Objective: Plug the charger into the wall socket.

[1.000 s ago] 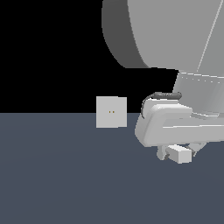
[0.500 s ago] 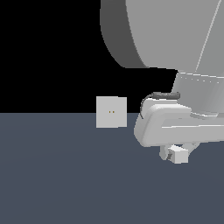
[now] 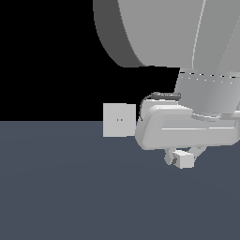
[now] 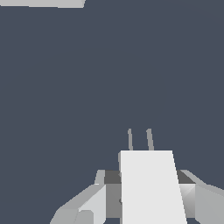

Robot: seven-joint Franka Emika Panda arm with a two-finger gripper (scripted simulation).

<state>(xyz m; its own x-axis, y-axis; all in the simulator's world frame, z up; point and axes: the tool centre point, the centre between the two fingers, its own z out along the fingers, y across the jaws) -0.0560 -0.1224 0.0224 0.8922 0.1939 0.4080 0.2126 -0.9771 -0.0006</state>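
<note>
Your gripper [image 3: 180,159] clamped on charger [image 3: 183,159]; block sits betw fingers [image 4: 87,205], two prongs sticking out past fingertips in wrist view. Charger off floor [image 3: 70,187]. Socket [image 3: 119,120] upright, toward ext view's left of gripper, apart from charger.

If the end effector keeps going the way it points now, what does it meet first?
Probably the floor: the end effector, holding the charger, faces bare floor. The wall socket sits off-line; depth is unclear.

Dark grey floor [image 3: 61,187], wall socket [image 3: 119,120] upright
</note>
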